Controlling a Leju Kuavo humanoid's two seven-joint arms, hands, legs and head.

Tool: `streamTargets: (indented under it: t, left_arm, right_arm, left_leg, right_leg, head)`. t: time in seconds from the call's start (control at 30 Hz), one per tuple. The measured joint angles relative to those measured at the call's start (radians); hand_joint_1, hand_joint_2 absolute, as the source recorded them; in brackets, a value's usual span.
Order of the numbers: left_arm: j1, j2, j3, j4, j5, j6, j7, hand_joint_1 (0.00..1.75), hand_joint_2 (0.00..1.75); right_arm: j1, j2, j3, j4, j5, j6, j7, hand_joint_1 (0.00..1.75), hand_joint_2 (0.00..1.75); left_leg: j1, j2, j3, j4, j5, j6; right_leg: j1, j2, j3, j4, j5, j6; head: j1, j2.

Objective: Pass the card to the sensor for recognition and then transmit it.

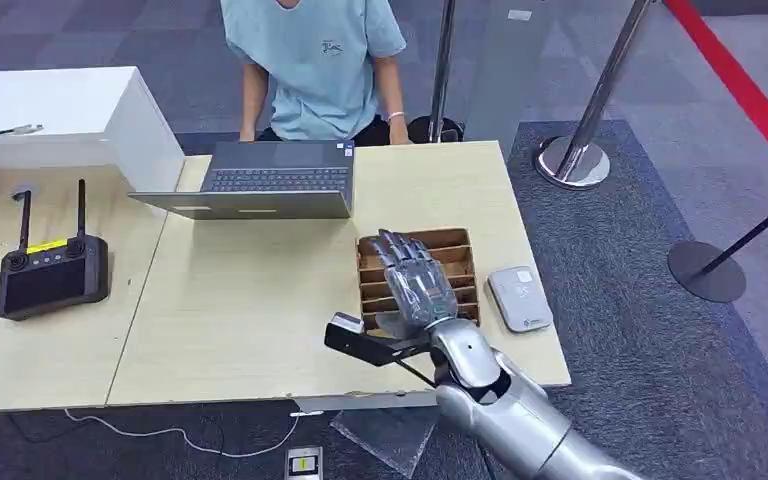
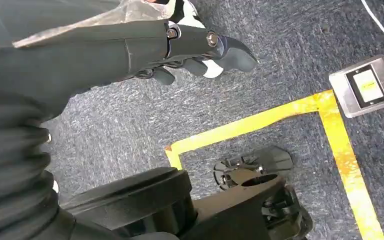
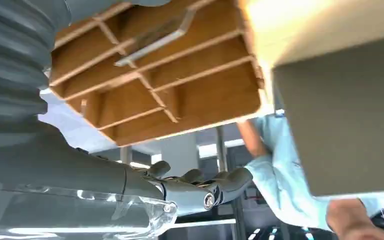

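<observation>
Wooden and brown, the card box (image 1: pixel 452 262) sits on the pale table (image 1: pixel 250 310), and it is my landmark. The right hand (image 1: pixel 415 282) hangs over the box with its fingers spread and nothing in them. A card (image 3: pixel 152 37) lies in one slot of the box. The grey sensor (image 1: pixel 520 298) lies just beside the box. The left hand (image 2: pixel 200 50) hangs over the carpet, far from the box, fingers held out straight, holding nothing. A person (image 1: pixel 310 60) sits behind a laptop (image 1: pixel 260 180) past the box.
</observation>
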Motion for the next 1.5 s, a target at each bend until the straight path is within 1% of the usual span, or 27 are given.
streamTargets:
  t: [0.13,0.27,0.53,0.57,0.6,0.67,0.73,0.8,0.83,0.9,0.97,1.07,1.13,1.2,1.5]
  left_arm:
    - [0.000,0.000,0.000,0.000,0.000,-0.004,0.000,0.00,1.75]
    - [0.001,0.000,0.000,0.000,0.000,-0.004,0.000,0.00,1.75]
    - [0.001,0.001,0.000,0.000,0.000,-0.004,0.000,0.00,1.75]
    - [0.001,0.001,0.000,0.000,0.001,-0.004,0.000,0.00,1.75]
    - [0.002,0.001,0.000,0.000,0.001,-0.004,0.000,0.00,1.75]
    - [0.002,0.001,0.000,0.000,0.001,-0.004,0.000,0.00,1.75]
    - [0.002,0.001,0.000,0.000,0.002,-0.004,0.000,0.00,1.75]
    - [0.004,0.001,0.000,0.000,0.000,-0.004,0.001,0.00,1.75]
    - [0.005,0.001,0.000,0.000,-0.001,-0.003,0.001,0.00,1.75]
    - [0.005,0.001,0.000,0.000,-0.003,0.001,0.001,0.00,1.75]
    - [0.005,0.001,0.000,0.000,-0.004,0.004,0.001,0.00,1.75]
    - [0.005,0.000,0.000,0.000,-0.005,0.005,0.000,0.00,1.75]
    - [0.006,0.000,0.000,0.000,-0.005,0.005,0.000,0.00,1.75]
    - [0.006,0.000,0.000,0.000,-0.005,0.005,0.000,0.00,1.75]
    - [0.006,0.000,0.000,0.000,-0.005,0.005,0.004,0.00,1.75]
  right_arm:
    - [-0.023,0.035,0.013,0.054,-0.006,-0.013,-0.007,0.00,1.75]
    - [-0.033,0.052,0.019,0.088,-0.007,-0.016,-0.007,0.00,1.75]
    - [-0.046,0.071,0.032,0.142,-0.025,-0.020,-0.010,0.00,1.75]
    - [-0.048,0.072,0.034,0.148,-0.026,-0.020,-0.010,0.07,1.75]
    - [-0.050,0.072,0.035,0.154,-0.026,-0.020,-0.009,0.09,1.75]
    - [-0.049,0.071,0.037,0.159,-0.025,-0.013,0.005,0.05,1.75]
    - [-0.046,0.059,0.039,0.151,-0.024,0.011,0.024,0.07,1.75]
    - [-0.034,0.037,0.040,0.121,-0.022,0.034,0.033,0.17,1.75]
    - [-0.027,0.025,0.039,0.108,-0.022,0.043,0.034,0.30,1.75]
    - [-0.015,0.001,0.037,0.080,-0.022,0.056,0.035,0.33,1.75]
    - [-0.007,-0.019,0.033,0.059,-0.022,0.071,0.029,0.31,1.75]
    - [0.004,-0.042,0.032,0.035,-0.023,0.074,0.015,0.30,1.75]
    - [0.008,-0.052,0.032,0.024,-0.025,0.071,0.009,0.38,1.75]
    - [0.010,-0.063,0.030,0.011,-0.026,0.066,0.003,0.38,1.75]
    - [0.010,-0.077,0.023,-0.045,-0.031,0.058,0.000,0.38,1.75]
  left_leg:
    - [0.000,0.000,0.000,0.000,0.000,0.000]
    - [0.000,0.000,0.000,0.000,0.000,0.000]
    - [0.000,0.000,0.000,0.000,0.000,0.000]
    - [0.000,0.000,0.000,0.000,0.000,0.000]
    - [0.000,0.000,0.000,0.000,0.000,0.000]
    - [0.000,0.000,0.000,0.000,0.000,0.000]
    - [0.000,0.000,0.000,0.000,0.000,0.000]
    - [0.000,0.000,0.000,0.000,0.000,0.000]
    - [0.000,0.000,0.000,0.000,0.000,0.000]
    - [0.000,0.000,0.000,0.000,0.000,0.000]
    - [0.000,0.000,0.000,0.000,0.000,0.000]
    - [0.000,0.000,0.000,0.000,0.000,0.000]
    - [0.000,0.000,0.000,0.000,0.000,0.000]
    - [0.000,0.000,0.001,0.000,0.000,0.000]
    - [0.000,0.000,0.000,0.000,0.000,0.000]
  right_leg:
    - [0.000,0.000,0.000,0.000,0.000,0.000]
    - [0.000,0.000,0.000,0.000,0.000,0.000]
    - [0.000,0.000,0.000,0.000,0.000,0.000]
    - [0.000,0.000,0.000,0.000,0.000,0.000]
    - [0.000,0.000,0.000,0.000,0.000,0.000]
    - [0.000,0.000,0.000,0.000,0.000,0.000]
    - [0.000,0.000,0.000,0.000,0.000,0.000]
    - [-0.001,0.000,0.000,0.000,0.000,0.000]
    - [-0.001,0.000,0.000,0.000,0.000,0.000]
    - [-0.001,0.000,0.000,0.000,0.000,0.000]
    - [-0.001,0.000,0.000,0.000,0.000,0.000]
    - [-0.001,0.000,0.000,0.000,0.000,0.000]
    - [-0.001,0.000,0.000,0.000,0.000,0.000]
    - [-0.001,0.000,0.000,0.000,0.000,0.000]
    - [-0.001,0.000,0.000,0.000,0.000,0.000]
  head:
    - [0.000,0.000]
    - [0.000,0.000]
    - [0.000,0.000]
    - [0.000,0.000]
    - [0.000,0.000]
    - [0.000,0.000]
    - [0.000,0.000]
    - [0.000,0.000]
    - [0.000,0.000]
    - [0.000,0.000]
    - [0.000,0.000]
    - [0.000,0.000]
    - [0.000,0.000]
    - [0.000,0.000]
    - [0.000,0.000]
